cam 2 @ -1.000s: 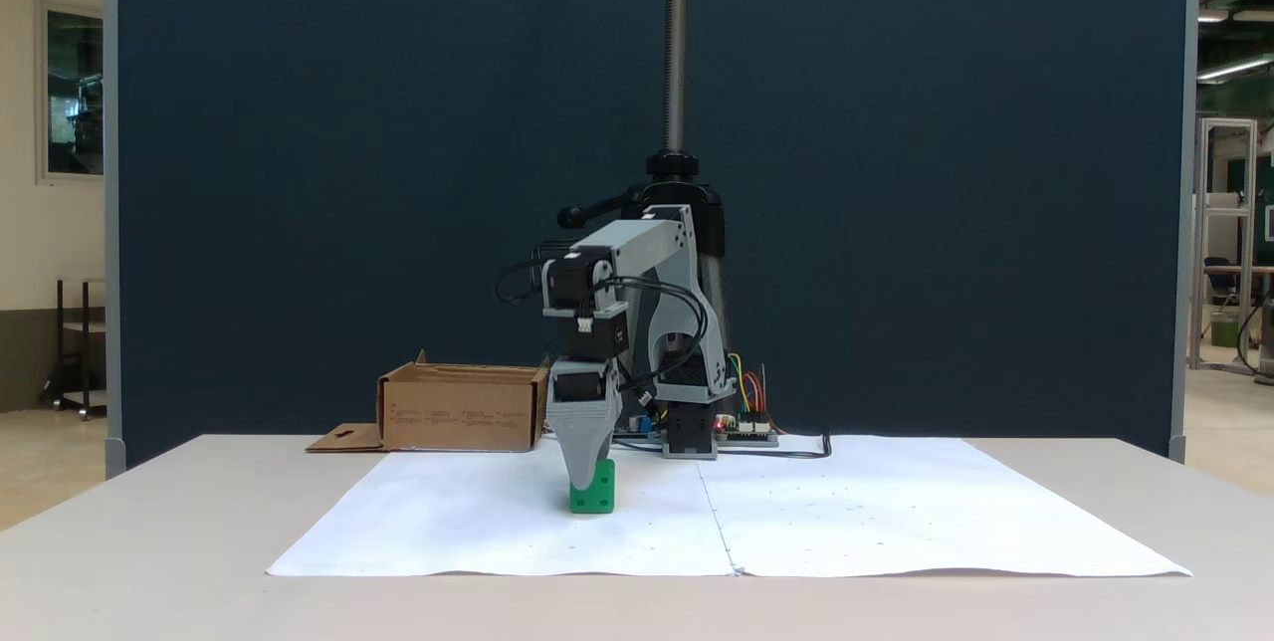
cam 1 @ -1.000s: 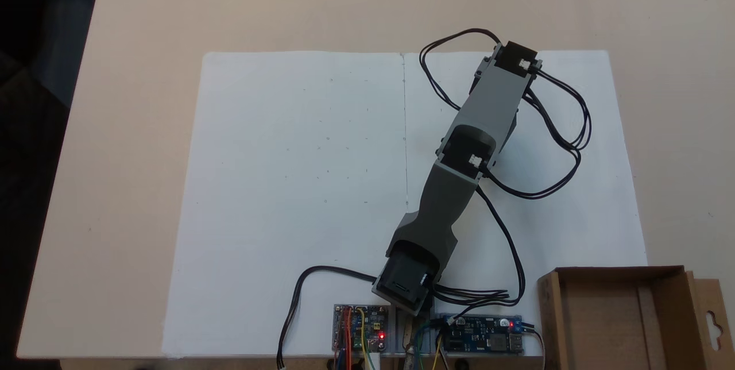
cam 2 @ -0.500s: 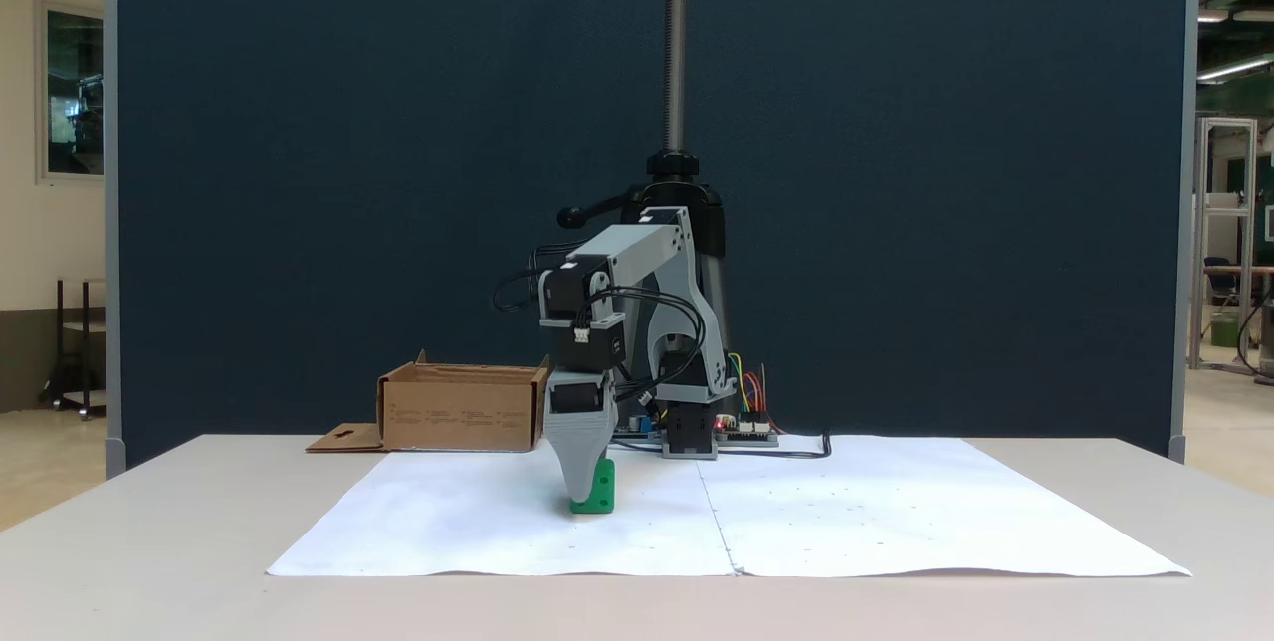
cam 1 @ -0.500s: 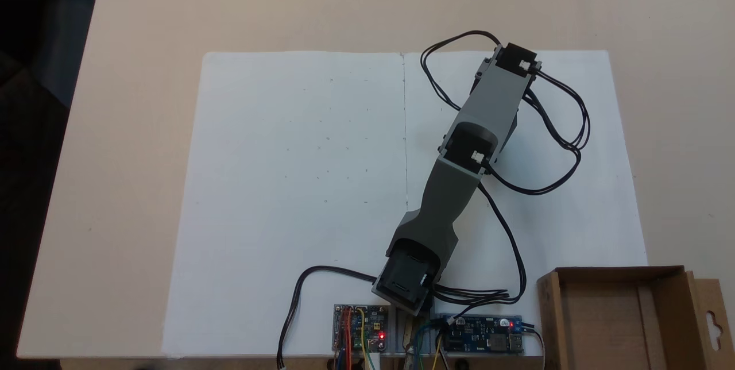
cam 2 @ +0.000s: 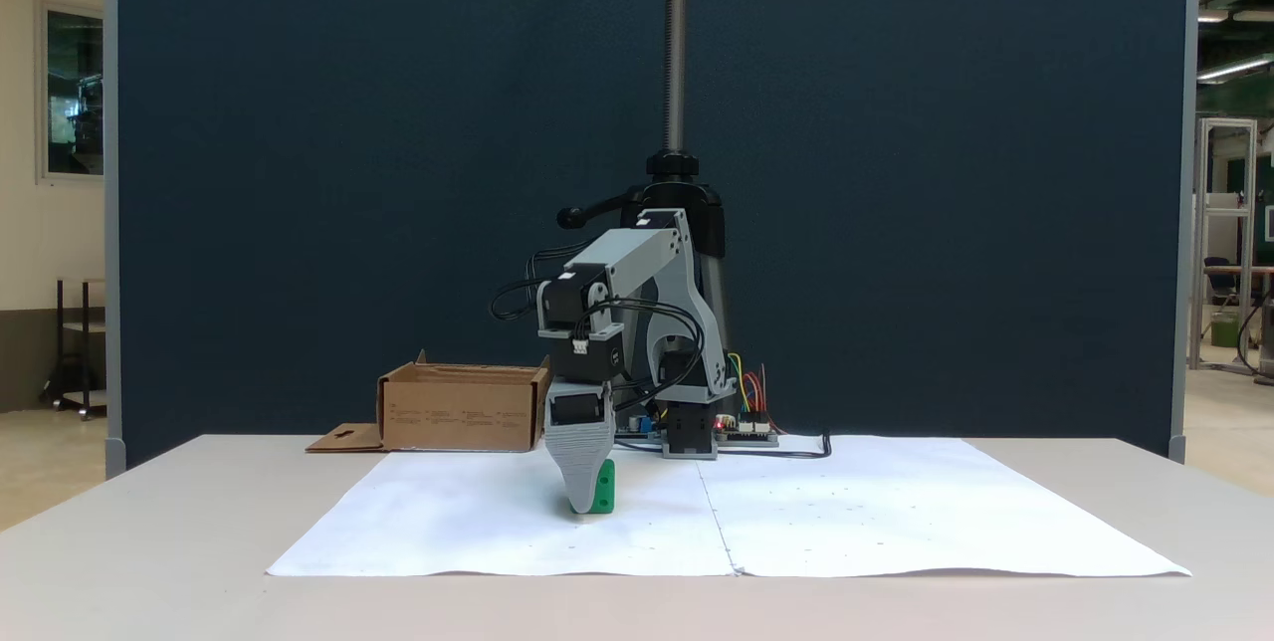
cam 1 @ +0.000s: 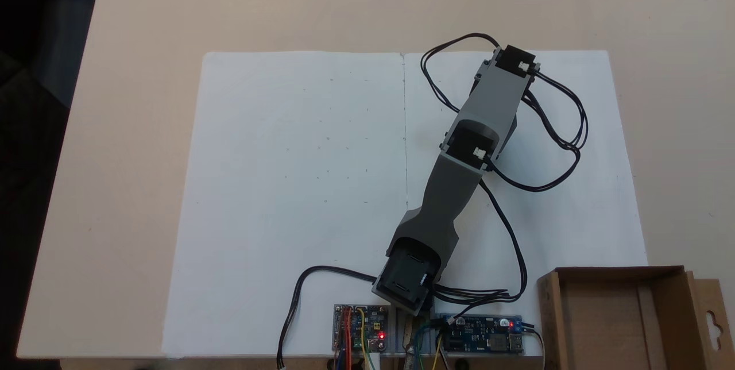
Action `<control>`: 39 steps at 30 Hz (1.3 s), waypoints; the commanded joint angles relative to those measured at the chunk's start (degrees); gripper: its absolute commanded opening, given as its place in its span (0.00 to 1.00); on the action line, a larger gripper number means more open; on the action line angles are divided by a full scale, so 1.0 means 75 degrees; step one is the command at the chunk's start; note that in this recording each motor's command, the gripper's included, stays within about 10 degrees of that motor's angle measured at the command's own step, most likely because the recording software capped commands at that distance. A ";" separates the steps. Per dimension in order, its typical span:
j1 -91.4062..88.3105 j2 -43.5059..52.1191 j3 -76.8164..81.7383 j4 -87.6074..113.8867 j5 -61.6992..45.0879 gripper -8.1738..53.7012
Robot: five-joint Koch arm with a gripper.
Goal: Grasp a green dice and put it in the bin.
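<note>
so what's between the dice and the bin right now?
In a fixed view, the pincer stands in front of the green dice; from there to the bin only bare white paper shows.

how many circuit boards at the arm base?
2, in a fixed view along the near table edge: one with coloured wires left of the arm base, one blue board right of it, beside the bin. More could sit under the arm.

In a fixed view the hand (cam 2: 581, 507) is down at the paper (cam 2: 846, 522), the dice (cam 2: 600, 492) showing past it on the image's right; the bin (cam 2: 458, 409) stands behind, on the image's left.
</note>
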 commanded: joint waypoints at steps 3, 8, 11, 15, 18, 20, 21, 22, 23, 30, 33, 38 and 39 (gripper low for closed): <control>0.0047 0.0105 -0.0316 -0.0082 -0.0750 0.86; 0.0035 0.0082 -0.0281 -0.0082 -0.0727 0.84; 0.0023 0.0082 -0.0281 -0.0082 -0.0727 0.81; 0.0012 0.0082 -0.0281 -0.0082 -0.0715 0.80; 0.0012 0.0082 -0.0281 -0.0094 -0.0703 0.76; 0.0000 0.0082 -0.0281 -0.0105 -0.0703 0.75; 0.0000 0.0082 -0.0281 -0.0105 -0.0691 0.75; -0.0012 0.0082 -0.0281 -0.0105 -0.0680 0.73; -0.0012 0.0082 -0.0281 -0.0105 -0.0680 0.70; -0.0023 0.0082 -0.0281 -0.0105 -0.0598 0.57; -0.0023 0.0082 -0.0281 -0.0105 -0.0539 0.48; -0.0023 0.0117 -0.0293 -0.0234 -0.0199 0.47; -0.0023 0.0141 -0.0293 -0.0293 -0.0129 0.41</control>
